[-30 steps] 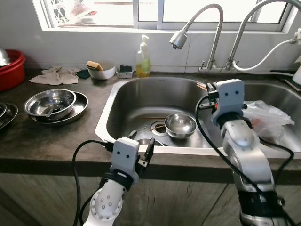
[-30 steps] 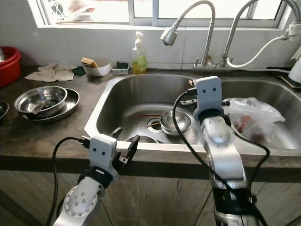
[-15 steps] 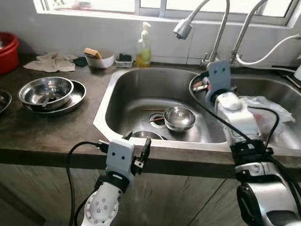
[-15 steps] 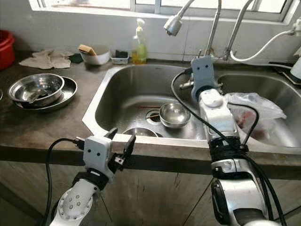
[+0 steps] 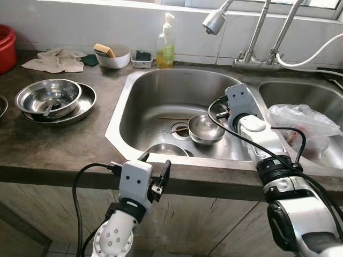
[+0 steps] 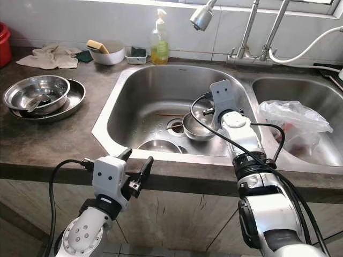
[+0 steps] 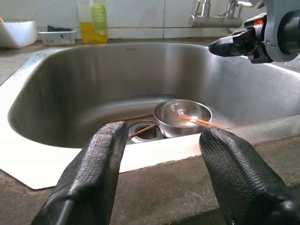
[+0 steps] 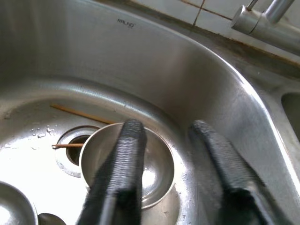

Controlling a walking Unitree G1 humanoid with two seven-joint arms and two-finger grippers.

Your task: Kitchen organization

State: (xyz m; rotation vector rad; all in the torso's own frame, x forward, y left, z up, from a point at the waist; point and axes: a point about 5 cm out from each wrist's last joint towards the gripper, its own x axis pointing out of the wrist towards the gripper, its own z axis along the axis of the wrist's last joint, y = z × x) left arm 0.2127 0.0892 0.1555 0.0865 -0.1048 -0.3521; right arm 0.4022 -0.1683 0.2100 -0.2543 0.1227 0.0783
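Note:
A small steel bowl [image 5: 205, 128] sits upright near the drain of the left sink basin [image 5: 136, 107]. My right gripper [image 8: 167, 127] hangs open well above the bowl, one finger [image 8: 125, 159] over the bowl and the other beside it, holding nothing. A second steel bowl [image 5: 166, 150] lies by the basin's front wall. Thin chopsticks [image 5: 172, 118] rest on the basin floor near the drain. My left gripper [image 5: 155, 163] is open in front of the counter edge, below the sink's front rim, with nothing between its fingers [image 7: 93, 173].
Stacked steel bowls [image 5: 49, 99] stand on the left counter. A clear plastic bag [image 5: 303, 120] fills the right basin. Soap bottle [image 5: 165, 40], white bowl with a sponge [image 5: 115, 56], a cloth [image 5: 53, 60] and faucets [image 5: 217, 21] line the back wall.
My right gripper has come down from above the basin divider to over the left basin, still well above the small bowl. The camera has tilted down. The left gripper has stayed put.

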